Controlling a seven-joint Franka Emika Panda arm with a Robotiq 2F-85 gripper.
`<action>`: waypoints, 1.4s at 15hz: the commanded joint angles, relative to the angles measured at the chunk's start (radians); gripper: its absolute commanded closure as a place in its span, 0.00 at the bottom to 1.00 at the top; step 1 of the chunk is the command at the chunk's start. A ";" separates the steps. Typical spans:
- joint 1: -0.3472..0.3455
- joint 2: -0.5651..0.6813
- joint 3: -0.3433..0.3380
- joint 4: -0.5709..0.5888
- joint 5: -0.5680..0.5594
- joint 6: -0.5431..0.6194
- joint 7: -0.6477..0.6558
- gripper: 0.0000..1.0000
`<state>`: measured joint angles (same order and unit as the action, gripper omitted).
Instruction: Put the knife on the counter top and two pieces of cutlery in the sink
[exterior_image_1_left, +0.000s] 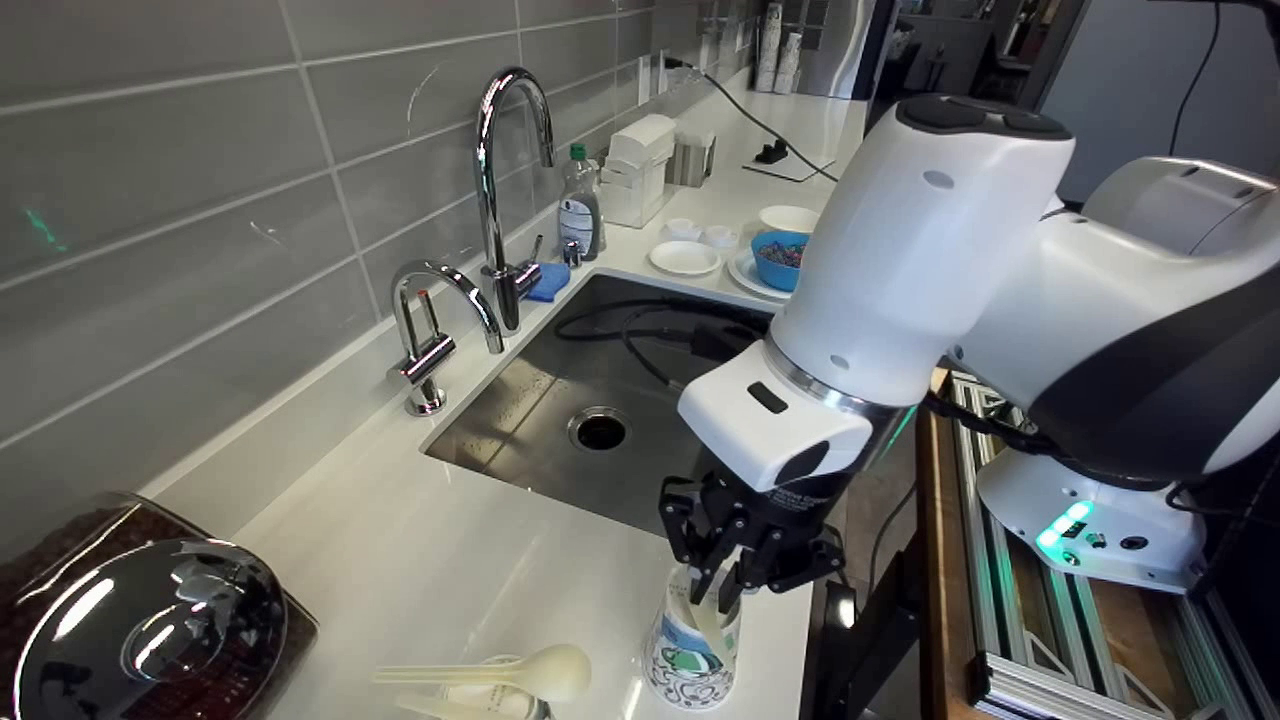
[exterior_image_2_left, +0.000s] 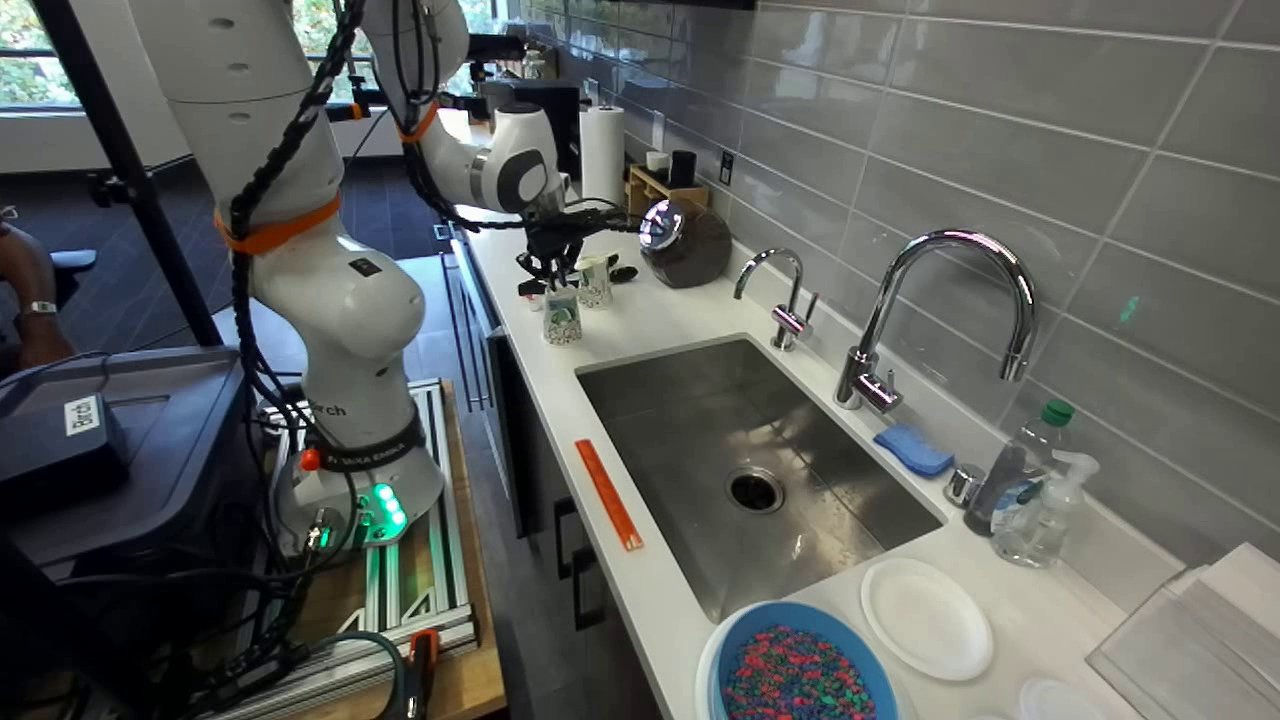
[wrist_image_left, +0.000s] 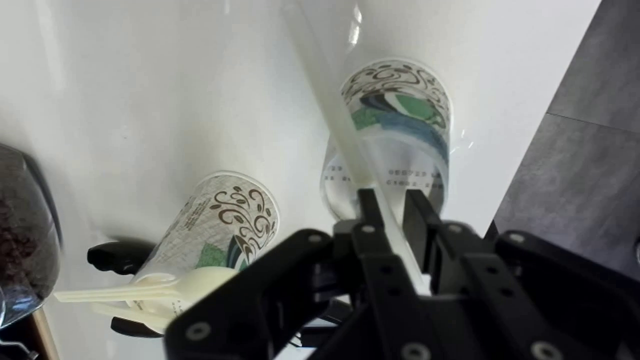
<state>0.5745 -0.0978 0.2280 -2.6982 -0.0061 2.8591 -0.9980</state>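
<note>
Over the counter (exterior_image_1_left: 470, 545), the narrowly parted claw (wrist_image_left: 392, 202) is set astride a cream utensil (wrist_image_left: 324, 90) (type unclear, hold not determinable) at the mouth of a paper cup (wrist_image_left: 402, 117), presumably stood there to ease grasping, while clearance may be limited by a nearby cup (wrist_image_left: 215, 230) and spoon (wrist_image_left: 205, 282), the sink (exterior_image_2_left: 685, 430) lying near.

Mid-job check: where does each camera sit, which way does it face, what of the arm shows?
An exterior view: above the counter near the jar, facing over the sink toward the plates; arm, base and pincer show.
An exterior view: above the counter near the bowl, facing back over the sink toward the cups; same parts show.
Wrist view: sits behind the pincer, facing down at cups and cutlery; the pincer shows.
Both exterior views share sink, taps, bowl.
</note>
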 joint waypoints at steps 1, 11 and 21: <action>-0.044 0.004 0.034 0.017 -0.020 -0.039 -0.003 0.47; -0.088 0.032 0.059 0.030 -0.016 -0.034 -0.024 0.00; -0.116 0.074 0.067 0.071 -0.015 -0.041 -0.057 0.14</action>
<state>0.4922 -0.0462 0.2702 -2.6560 -0.0062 2.8559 -1.0356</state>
